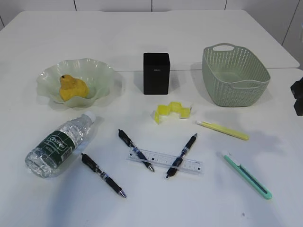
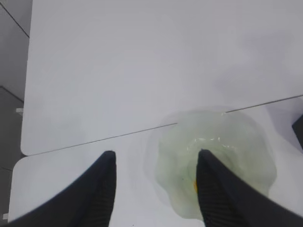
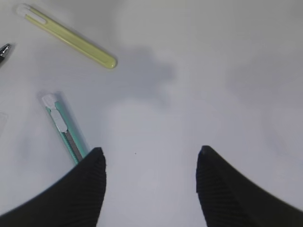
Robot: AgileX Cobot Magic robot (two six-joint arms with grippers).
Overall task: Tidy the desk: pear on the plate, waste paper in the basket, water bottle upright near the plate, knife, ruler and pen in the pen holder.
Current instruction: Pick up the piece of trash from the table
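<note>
The yellow pear (image 1: 72, 88) lies on the green ruffled plate (image 1: 97, 71) at the left. In front of it the water bottle (image 1: 59, 144) lies on its side. The zigzag waste paper (image 1: 173, 111) sits between the black pen holder (image 1: 156, 73) and the clear ruler (image 1: 164, 161). Three black pens (image 1: 103, 174) (image 1: 136, 150) (image 1: 182, 155) lie around the ruler. The teal knife (image 1: 247, 175) (image 3: 64, 132) lies front right. The basket (image 1: 235, 75) stands at the back right. My left gripper (image 2: 156, 156) hangs open over the plate's (image 2: 222, 142) edge. My right gripper (image 3: 151, 151) is open over bare desk, right of the knife.
A slim yellow pen-like stick (image 1: 222, 130) (image 3: 71, 37) lies between the basket and the teal knife. A dark part of the right arm (image 1: 298, 97) shows at the right edge. The desk seam (image 2: 94, 138) runs behind the plate.
</note>
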